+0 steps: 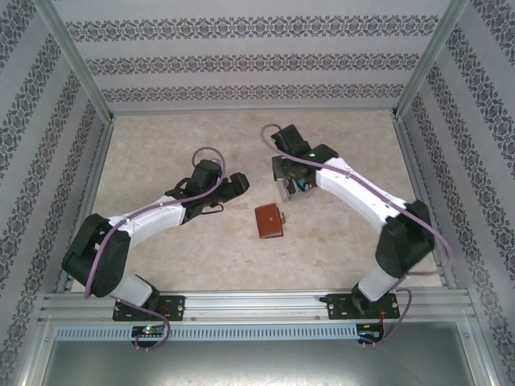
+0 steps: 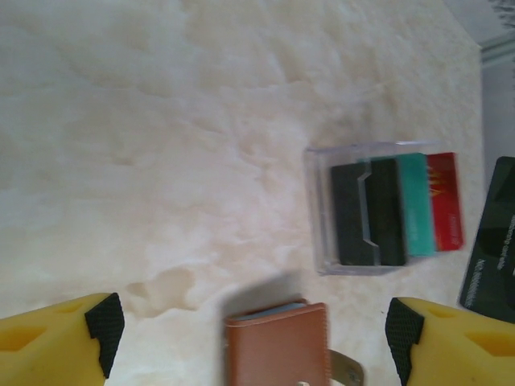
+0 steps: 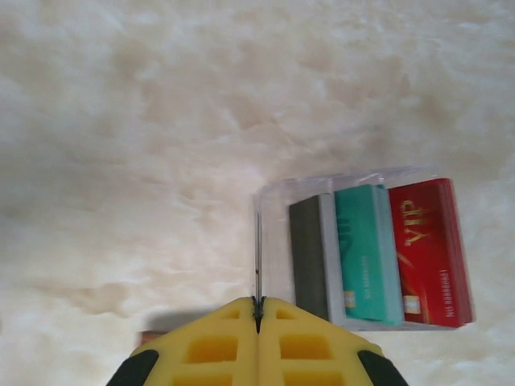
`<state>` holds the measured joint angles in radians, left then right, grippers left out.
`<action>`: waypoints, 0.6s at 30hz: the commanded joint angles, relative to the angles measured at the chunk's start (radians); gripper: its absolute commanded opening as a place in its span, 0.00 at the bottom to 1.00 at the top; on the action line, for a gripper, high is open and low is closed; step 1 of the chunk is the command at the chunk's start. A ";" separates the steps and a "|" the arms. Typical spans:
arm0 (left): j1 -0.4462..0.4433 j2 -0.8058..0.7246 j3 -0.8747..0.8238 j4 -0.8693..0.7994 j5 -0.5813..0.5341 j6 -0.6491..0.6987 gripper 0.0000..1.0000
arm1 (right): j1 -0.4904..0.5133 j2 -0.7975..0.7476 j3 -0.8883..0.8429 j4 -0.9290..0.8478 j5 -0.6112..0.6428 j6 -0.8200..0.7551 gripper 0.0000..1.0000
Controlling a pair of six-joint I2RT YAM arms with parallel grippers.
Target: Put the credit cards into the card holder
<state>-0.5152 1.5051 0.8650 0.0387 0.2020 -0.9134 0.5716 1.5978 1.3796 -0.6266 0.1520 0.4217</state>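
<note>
R gripper (image 3: pixel 257 304) pinching thin card (image 3: pixel 257 257) edge-on; L gripper (image 2: pixel 253 326) hanging spread wide.
Brown card holder (image 2: pixel 278 346) lying bottom ctr of L wrist view, btwn L fingers (image 2: pixel 105 322); grey, teal, red credit cards (image 2: pixel 414 205) sitting in clear tray (image 2: pixel 318 209), right of ctr.

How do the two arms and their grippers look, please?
The left arm and right arm have white covers, black joints and a looping purple cable each. The right one shows a small green light. The left gripper and right gripper have yellow fingers with black patches.
</note>
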 commanded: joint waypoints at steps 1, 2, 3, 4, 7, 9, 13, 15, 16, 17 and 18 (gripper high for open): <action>0.012 0.017 0.080 0.073 0.138 0.028 0.86 | -0.086 -0.098 -0.113 0.162 -0.281 0.183 0.01; 0.017 0.025 0.093 0.092 0.180 0.030 0.86 | -0.113 -0.121 -0.146 0.201 -0.340 0.223 0.01; 0.025 0.037 0.113 0.101 0.220 0.027 0.87 | -0.141 -0.145 -0.179 0.234 -0.385 0.268 0.01; 0.031 0.048 0.131 0.109 0.257 0.021 0.87 | -0.163 -0.164 -0.202 0.250 -0.405 0.298 0.01; 0.047 0.094 0.168 0.168 0.369 -0.009 0.87 | -0.208 -0.196 -0.230 0.250 -0.421 0.315 0.00; 0.047 0.125 0.200 0.161 0.400 -0.012 0.87 | -0.215 -0.198 -0.242 0.246 -0.367 0.280 0.00; 0.047 0.161 0.204 0.171 0.414 -0.032 0.85 | -0.217 -0.097 -0.162 0.146 -0.350 0.150 0.00; 0.047 0.178 0.206 0.182 0.421 -0.046 0.85 | -0.219 -0.077 -0.146 0.144 -0.373 0.141 0.00; 0.047 0.187 0.203 0.201 0.430 -0.059 0.86 | -0.219 -0.085 -0.158 0.168 -0.392 0.145 0.00; 0.047 0.195 0.201 0.220 0.441 -0.071 0.86 | -0.220 -0.098 -0.175 0.204 -0.416 0.158 0.00; 0.048 0.209 0.208 0.234 0.458 -0.082 0.86 | -0.224 -0.106 -0.186 0.229 -0.445 0.171 0.00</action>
<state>-0.4763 1.6932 1.0576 0.1864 0.6003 -0.9527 0.3550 1.5112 1.2003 -0.4438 -0.2207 0.6033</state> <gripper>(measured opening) 0.861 0.039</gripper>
